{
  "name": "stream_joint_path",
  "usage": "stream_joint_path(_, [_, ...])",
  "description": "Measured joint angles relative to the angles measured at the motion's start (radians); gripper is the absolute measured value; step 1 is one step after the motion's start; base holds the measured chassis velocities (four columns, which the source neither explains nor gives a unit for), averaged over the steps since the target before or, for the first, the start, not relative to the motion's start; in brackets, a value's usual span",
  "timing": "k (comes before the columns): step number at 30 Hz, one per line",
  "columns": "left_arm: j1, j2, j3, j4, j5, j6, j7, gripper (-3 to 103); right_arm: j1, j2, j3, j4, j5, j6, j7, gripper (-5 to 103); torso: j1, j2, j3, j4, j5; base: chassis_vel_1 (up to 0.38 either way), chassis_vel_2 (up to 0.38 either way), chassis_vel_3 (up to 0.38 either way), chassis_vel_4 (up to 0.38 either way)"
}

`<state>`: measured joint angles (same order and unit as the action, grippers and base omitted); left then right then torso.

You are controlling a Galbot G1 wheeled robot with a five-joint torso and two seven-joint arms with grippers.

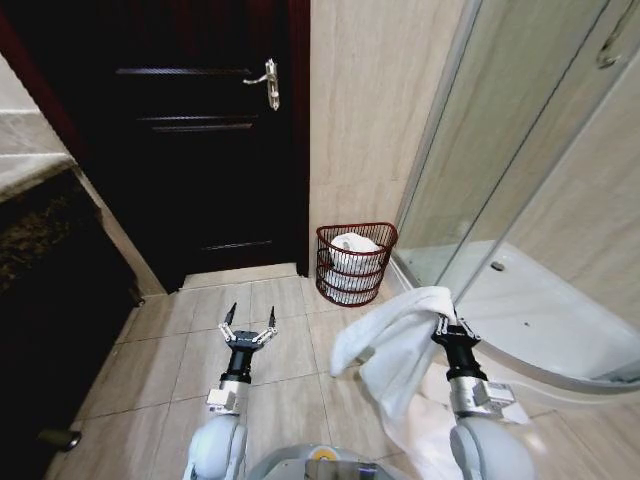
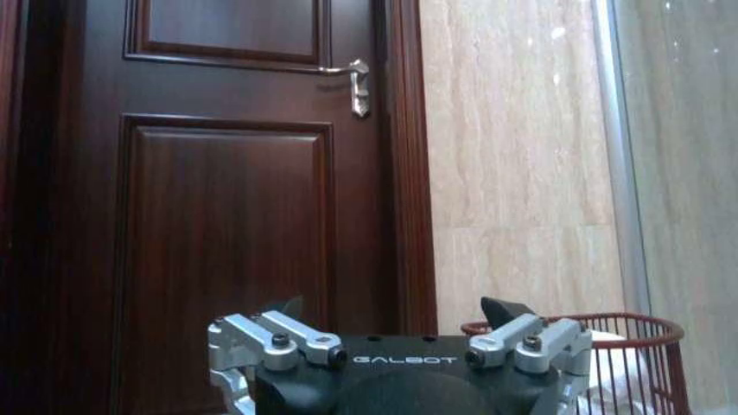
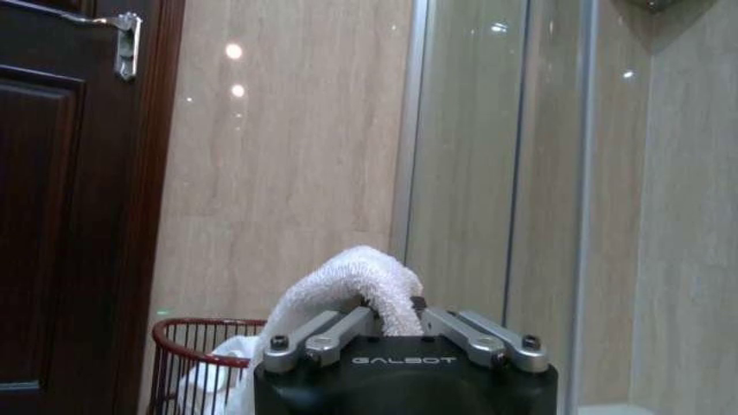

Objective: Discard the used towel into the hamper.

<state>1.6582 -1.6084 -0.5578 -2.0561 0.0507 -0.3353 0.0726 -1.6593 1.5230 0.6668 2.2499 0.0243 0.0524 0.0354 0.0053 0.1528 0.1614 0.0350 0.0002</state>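
Tiled bathroom floor (image 1: 290, 390) | right pincer (image 1: 443, 322) clamps towel (image 1: 395, 350), draped downward | left pincer (image 1: 248, 326) wide | hamper (image 1: 355, 263) upright

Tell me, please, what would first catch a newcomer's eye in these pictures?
The white towel stands out first, draped from the right gripper, which is shut on it, above the tiled floor. Next comes the hamper against the wall ahead, beside the dark door, with white cloth already inside. The left gripper hangs open and empty.
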Motion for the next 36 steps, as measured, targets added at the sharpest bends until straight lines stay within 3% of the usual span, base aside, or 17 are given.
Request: stream_joint_path(36, [0.008,0.0,0.0,-0.004,0.003,0.008,-0.018,100,0.069,-0.03,0.006,0.008,0.01,-0.06,-0.007,5,0.047,0.157,0.112,0.0002,-0.0003,0.001,0.017,0.015,-0.001])
